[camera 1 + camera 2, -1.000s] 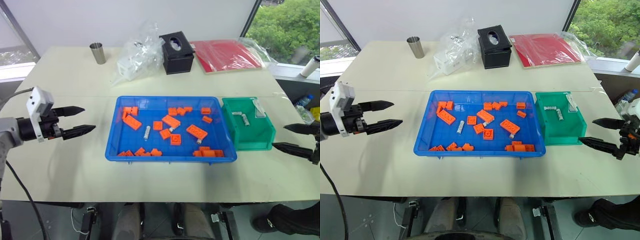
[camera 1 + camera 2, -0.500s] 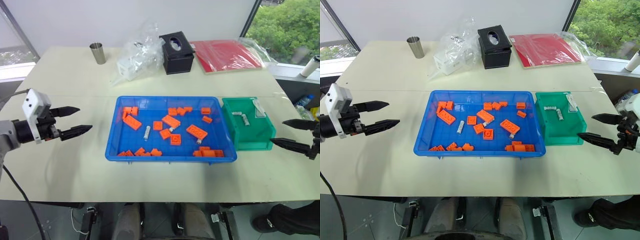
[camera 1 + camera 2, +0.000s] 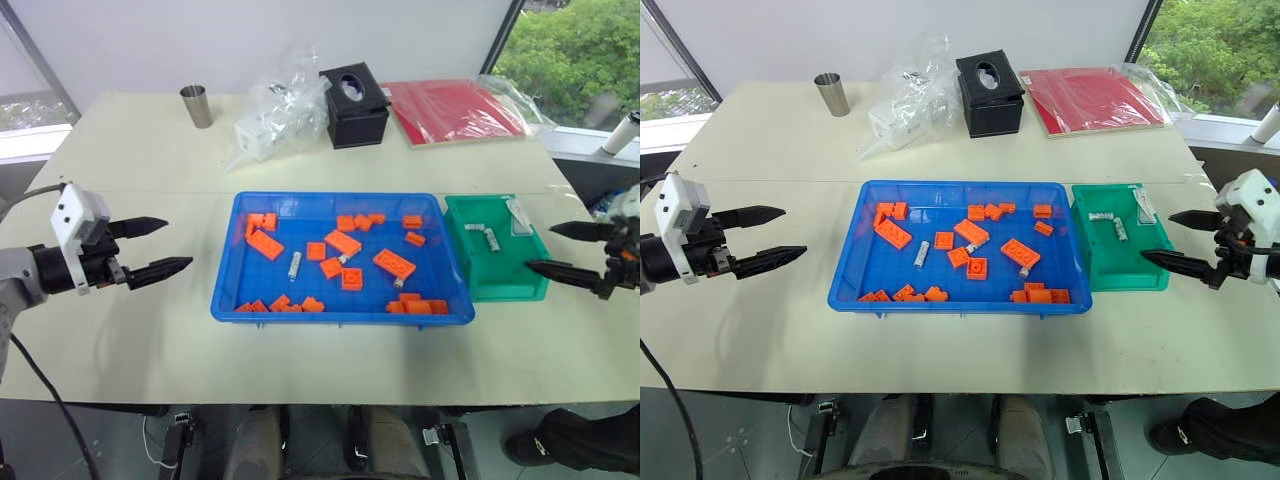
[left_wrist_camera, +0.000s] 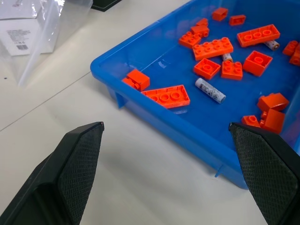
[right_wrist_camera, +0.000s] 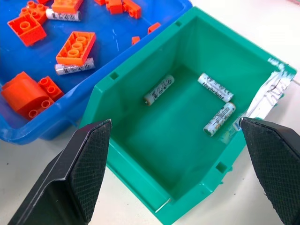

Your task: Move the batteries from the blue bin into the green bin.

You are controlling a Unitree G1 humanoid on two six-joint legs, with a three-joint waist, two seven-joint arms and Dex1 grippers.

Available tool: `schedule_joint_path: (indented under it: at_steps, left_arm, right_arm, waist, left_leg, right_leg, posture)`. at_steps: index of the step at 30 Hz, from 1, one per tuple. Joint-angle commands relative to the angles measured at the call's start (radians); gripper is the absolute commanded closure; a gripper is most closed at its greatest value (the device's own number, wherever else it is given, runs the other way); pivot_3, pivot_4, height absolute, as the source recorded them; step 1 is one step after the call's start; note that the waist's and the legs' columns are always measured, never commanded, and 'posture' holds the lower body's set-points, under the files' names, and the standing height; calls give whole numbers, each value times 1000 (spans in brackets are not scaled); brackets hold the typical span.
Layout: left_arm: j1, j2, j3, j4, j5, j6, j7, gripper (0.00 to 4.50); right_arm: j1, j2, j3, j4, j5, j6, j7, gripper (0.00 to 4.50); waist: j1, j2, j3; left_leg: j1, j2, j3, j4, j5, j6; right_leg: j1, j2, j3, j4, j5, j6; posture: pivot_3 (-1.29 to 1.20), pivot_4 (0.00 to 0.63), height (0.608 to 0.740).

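A wide, shallow bright-blue plastic bin [image 3: 340, 312] is seen mid-table, w/ flat orange toy bricks [image 3: 394, 263] scattered in it. Small silver-grey metal batteries remain inside: one [image 3: 294, 265] nr the centre, long axis running roughly front-to-back, one [image 3: 398, 282] further right. The centre one lies closer to the left gripper [image 3: 160, 246], held off the bin's left side, fingers spread, empty. The right gripper [image 3: 1168, 239], also spread & empty, is held beside the small deep green plastic bin [image 3: 1118, 277], where three batteries [image 5: 159, 90] already lie.
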Motion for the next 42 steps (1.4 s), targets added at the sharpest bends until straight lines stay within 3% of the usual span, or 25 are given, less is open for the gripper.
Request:
schedule_joint_path:
  at_steps: [1, 5, 9, 15, 18, 26, 42]
  left_arm:
    - [-2, 14, 36, -53, -38, 27, -6, 0]
    - [17, 22, 17, -168, -93, 74, -32, 0]
    - [44, 27, 15, -260, -133, 107, -48, 0]
    - [63, 22, 11, -283, -125, 106, -29, 0]
    - [65, 27, 22, -280, -119, 110, -14, 0]
    - [62, 27, 39, -300, -131, 124, 19, 0]
    - [4, 21, -23, -270, -112, 102, 17, 0]
  right_arm:
    - [-76, 0, 21, -83, 33, 14, -10, 33]
    - [-266, 66, 188, -181, 40, 62, -45, 33]
    - [-453, 211, 368, -253, 13, 136, -116, 33]
    - [-651, 565, 659, -214, -103, 215, -282, 33]
    - [-692, 671, 744, -164, -164, 210, -325, 33]
    - [-756, 844, 857, 72, -288, 133, -369, 33]
    - [-742, 942, 906, 266, -418, 67, -332, 33]
  waist:
    - [-2, 0, 0]
    - [-21, 1, 0]
    - [-26, 1, 1]
    - [-27, 1, 1]
    - [-16, 1, 1]
    - [-20, 1, 1]
    - [-25, 1, 1]
  left_leg:
    - [0, 0, 0, 0, 0, 0]
    - [0, 1, 0, 0, 0, 0]
    - [0, 1, -2, -1, 0, 0]
    - [-1, 0, -1, 0, 0, 0]
    - [-2, 0, -1, -1, 0, 0]
    - [-2, -1, -1, 1, 0, 0]
    - [-2, -1, -1, 0, 0, 0]
  right_leg:
    - [0, 0, 0, 0, 0, 0]
    - [-1, 1, 0, 1, 0, 0]
    - [-1, 2, 0, 1, 0, 0]
    - [-2, 2, 0, 3, 1, 2]
    - [-2, 1, -1, 3, 2, 3]
    - [-1, 0, -1, 3, 2, 2]
    - [-2, 1, -1, 3, 2, 3]
  posture:
    - [0, 150, 736]
    - [0, 150, 736]
    - [0, 150, 736]
    - [0, 150, 736]
    - [0, 150, 736]
    - [0, 150, 736]
    - [0, 150, 736]
